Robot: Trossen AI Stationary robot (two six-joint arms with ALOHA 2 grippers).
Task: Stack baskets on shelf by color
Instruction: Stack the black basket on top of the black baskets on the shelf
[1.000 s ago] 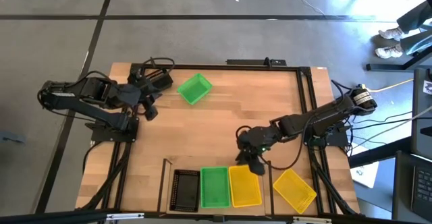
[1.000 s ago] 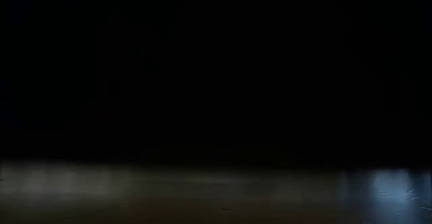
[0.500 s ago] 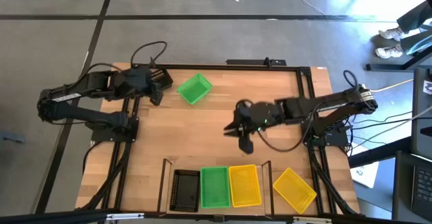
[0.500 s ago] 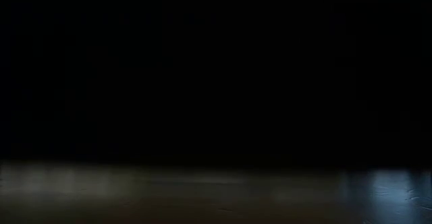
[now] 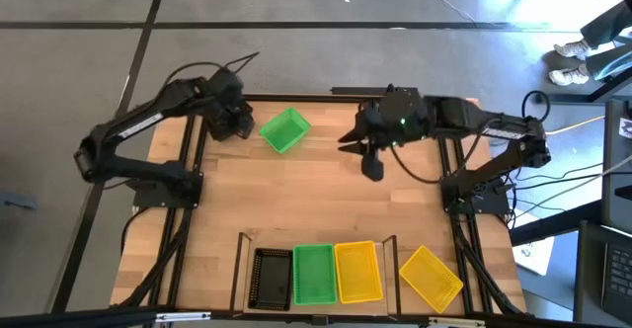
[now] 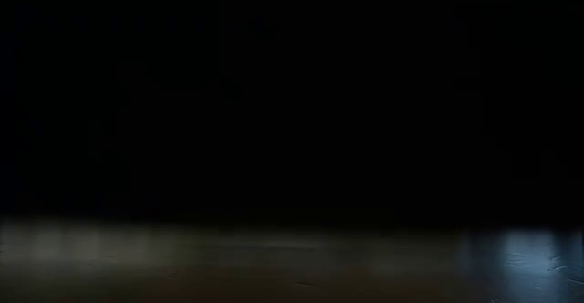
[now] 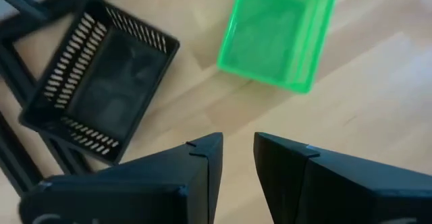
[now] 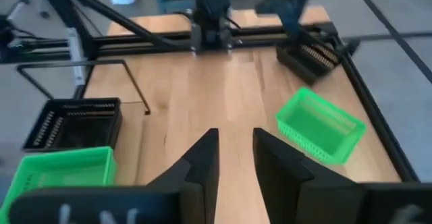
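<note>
**Mostly dark down low, both claws empty**

Frankly, you get nothing from the low view: it is almost wholly black, with only a dim strip of surface along its foot.

From above, your left gripper (image 5: 235,127) sits at the table's far left corner, and the arm hides what lies under it. Both wrist views show a black perforated plastic basket (image 7: 101,86) there, resting against the black frame rail (image 7: 27,150), with a bright green perforated plastic basket (image 7: 280,35) just beyond the fingertips and a little to one side, tilted on the light wooden tabletop (image 7: 378,96). The two dark fingers stand slightly apart, with bare wood in the gap and nothing held.

Your right gripper (image 5: 372,160) hangs over the far middle of the table, well apart from that green basket. Its fingers are likewise a narrow gap apart and empty.

Well ahead of the left claw, at the near edge, the low light-wood shelf with thin black posts (image 5: 241,259) carries a black basket (image 5: 273,279), a green basket (image 5: 314,274) and a yellow basket (image 5: 357,271) side by side. Whether any of them is a stack you cannot tell. Another yellow basket (image 5: 431,279) lies askew just outside the shelf's right post.

A person's shoes (image 5: 571,61) show at the picture's far right edge, the rest cut off.
</note>
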